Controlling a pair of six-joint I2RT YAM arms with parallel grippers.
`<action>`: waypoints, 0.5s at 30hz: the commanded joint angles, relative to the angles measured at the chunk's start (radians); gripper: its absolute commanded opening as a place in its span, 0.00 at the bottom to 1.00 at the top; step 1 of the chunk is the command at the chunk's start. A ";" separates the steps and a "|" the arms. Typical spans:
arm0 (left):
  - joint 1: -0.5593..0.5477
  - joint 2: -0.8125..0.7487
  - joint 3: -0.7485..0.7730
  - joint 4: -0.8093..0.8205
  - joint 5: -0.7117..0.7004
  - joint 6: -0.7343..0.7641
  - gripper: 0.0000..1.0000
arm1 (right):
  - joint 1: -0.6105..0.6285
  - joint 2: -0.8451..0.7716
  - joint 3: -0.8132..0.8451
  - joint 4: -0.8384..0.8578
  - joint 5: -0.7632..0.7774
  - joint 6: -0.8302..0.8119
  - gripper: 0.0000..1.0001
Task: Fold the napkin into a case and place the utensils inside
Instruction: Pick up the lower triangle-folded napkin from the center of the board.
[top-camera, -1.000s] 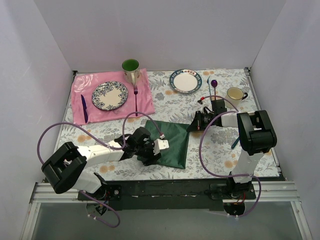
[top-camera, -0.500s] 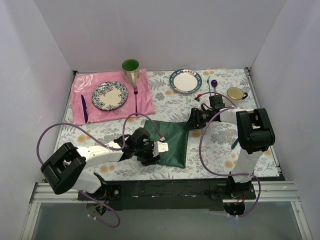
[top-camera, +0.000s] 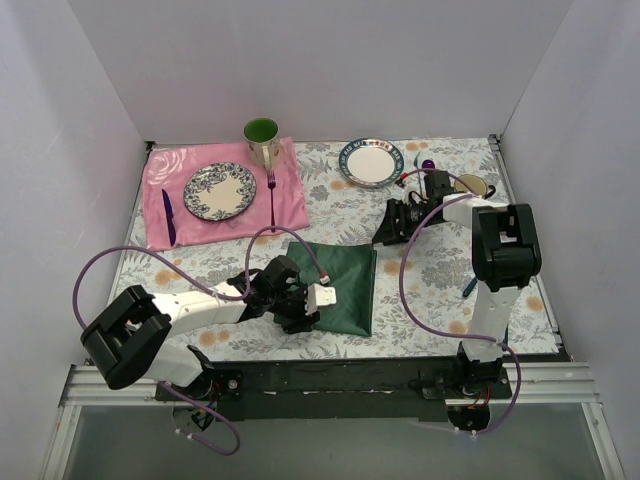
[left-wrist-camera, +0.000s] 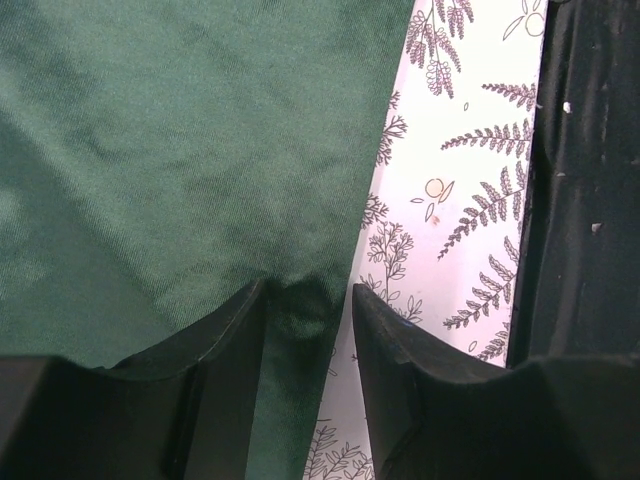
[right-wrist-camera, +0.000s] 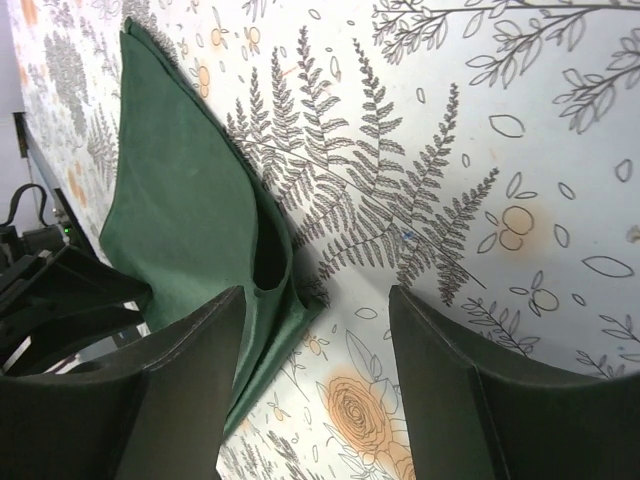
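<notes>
Overhead view: the dark green soft cloth napkin is lying folded into a rough rectangle on the fern-printed tablecloth, near the front edge, between my two arms.

The left gripper is sitting at the napkin's near left edge. In its wrist view the two black fingers are part open around a small pucker of the green cloth.

The right gripper is hovering at the napkin's far right corner with its fingers part open and the cloth's edge between them. In its wrist view that corner is gaping into a small pocket.

Of the utensils, I am making out a purple knife, fork and spoon, and one slim dark green handle lying beside the right arm's upright, well apart from the napkin.

I judge that the folding is under way, with nothing placed inside yet.

To do this well, I am planning to:
- pinch the cloth on the left as an anchor
- bring the right fingers low over the gaping corner and catch every layer
- fold slowly, so that the cloth is not dragging and the case's mouth is ending up facing the utensils.
</notes>
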 joint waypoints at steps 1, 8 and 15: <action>0.003 -0.003 0.026 -0.018 0.025 0.030 0.40 | 0.005 0.041 0.012 -0.068 -0.040 -0.033 0.68; 0.003 0.037 0.051 -0.022 0.031 0.058 0.40 | 0.018 0.055 -0.013 -0.064 -0.082 -0.006 0.67; 0.003 0.030 0.045 -0.027 0.033 0.075 0.40 | 0.021 0.093 0.020 -0.071 -0.102 0.002 0.65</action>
